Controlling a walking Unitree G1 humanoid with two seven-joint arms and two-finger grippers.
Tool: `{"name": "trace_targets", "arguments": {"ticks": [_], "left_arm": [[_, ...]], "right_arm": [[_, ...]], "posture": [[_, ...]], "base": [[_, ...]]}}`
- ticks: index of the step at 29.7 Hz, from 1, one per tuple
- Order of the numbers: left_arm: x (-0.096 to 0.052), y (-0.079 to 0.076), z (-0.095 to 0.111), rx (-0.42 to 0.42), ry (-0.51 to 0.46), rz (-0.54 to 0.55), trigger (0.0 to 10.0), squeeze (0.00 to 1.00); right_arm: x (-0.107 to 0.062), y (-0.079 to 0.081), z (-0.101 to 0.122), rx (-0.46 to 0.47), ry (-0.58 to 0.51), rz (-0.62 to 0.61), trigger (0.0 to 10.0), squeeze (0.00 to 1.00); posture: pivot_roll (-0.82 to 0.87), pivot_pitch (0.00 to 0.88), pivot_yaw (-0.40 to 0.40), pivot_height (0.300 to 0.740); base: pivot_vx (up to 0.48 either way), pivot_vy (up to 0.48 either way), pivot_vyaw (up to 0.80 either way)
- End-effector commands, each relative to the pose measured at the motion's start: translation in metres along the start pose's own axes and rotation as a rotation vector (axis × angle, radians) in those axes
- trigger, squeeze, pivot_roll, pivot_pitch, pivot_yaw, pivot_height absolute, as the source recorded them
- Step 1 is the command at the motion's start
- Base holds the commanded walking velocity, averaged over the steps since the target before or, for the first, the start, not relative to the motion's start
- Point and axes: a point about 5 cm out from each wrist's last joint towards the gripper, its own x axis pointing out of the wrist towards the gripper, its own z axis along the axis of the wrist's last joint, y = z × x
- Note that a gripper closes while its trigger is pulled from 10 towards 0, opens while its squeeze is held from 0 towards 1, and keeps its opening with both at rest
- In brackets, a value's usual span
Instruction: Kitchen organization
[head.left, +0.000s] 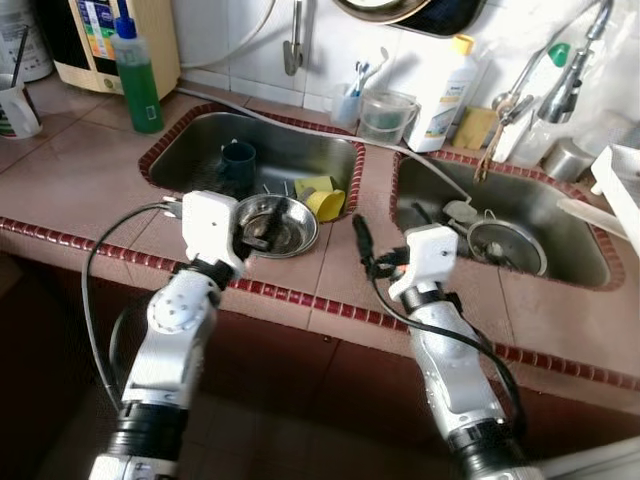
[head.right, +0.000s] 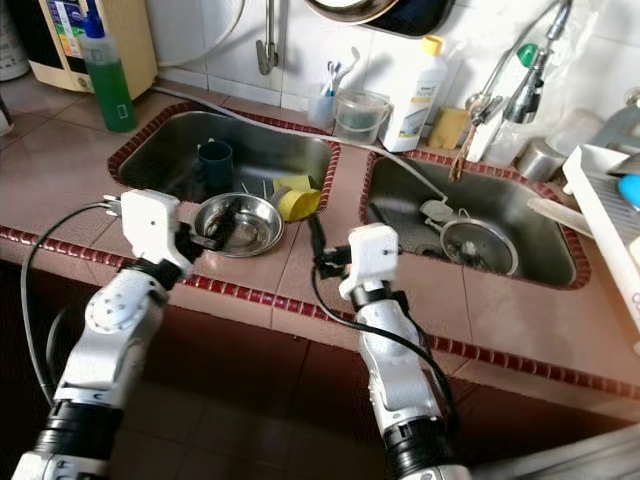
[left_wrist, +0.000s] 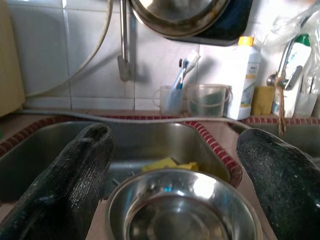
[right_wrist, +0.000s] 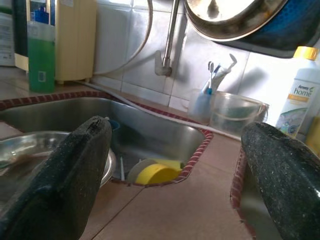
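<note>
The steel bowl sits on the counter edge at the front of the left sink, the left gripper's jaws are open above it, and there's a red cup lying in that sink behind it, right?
Not quite: the cup is yellow, not red, as the left eye view shows. The rest holds: the steel bowl sits at the front edge of the left sink, with the left gripper open above it.

A brown tiled countertop (head.left: 90, 170) edged with small red tiles is seen, with two stainless steel sink basins (head.left: 290, 150) set into it. A round stainless steel bowl (head.left: 285, 232) is rested on the front rim of the left basin. A green liquid-soap bottle (head.left: 135, 75) is stood near the back left, and a clear plastic container (head.left: 385, 115) and a white detergent bottle (head.left: 445, 95) are placed along the tiled wall.
</note>
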Motion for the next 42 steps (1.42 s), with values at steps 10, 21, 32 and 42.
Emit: {"name": "trace_targets", "arguments": {"ticks": [10,21,32,42], "left_arm": [[0.002,-0.010,0.000,0.005,0.010,-0.030,10.0,0.00],[0.001,-0.013,0.001,0.057,0.005,-0.033,10.0,0.00],[0.002,-0.020,-0.002,0.035,0.048,-0.086,10.0,0.00],[0.007,-0.033,-0.002,0.080,0.058,-0.147,10.0,0.00]], "right_arm": [[-0.006,-0.009,-0.003,-0.014,0.015,-0.024,10.0,0.00],[-0.006,-0.008,-0.005,-0.011,0.024,-0.024,10.0,0.00],[0.002,-0.017,-0.009,-0.078,0.075,-0.083,10.0,0.00],[0.018,-0.028,-0.003,-0.072,0.063,-0.114,10.0,0.00]], "posture": [[-0.15,0.058,-0.084,0.740],[-0.14,0.068,-0.091,0.740],[-0.14,0.068,-0.086,0.740],[-0.15,0.050,-0.081,0.740]], "base": [[0.000,0.222,0.00],[0.000,0.000,0.00],[0.000,0.000,0.00],[0.000,0.000,0.00]]}}
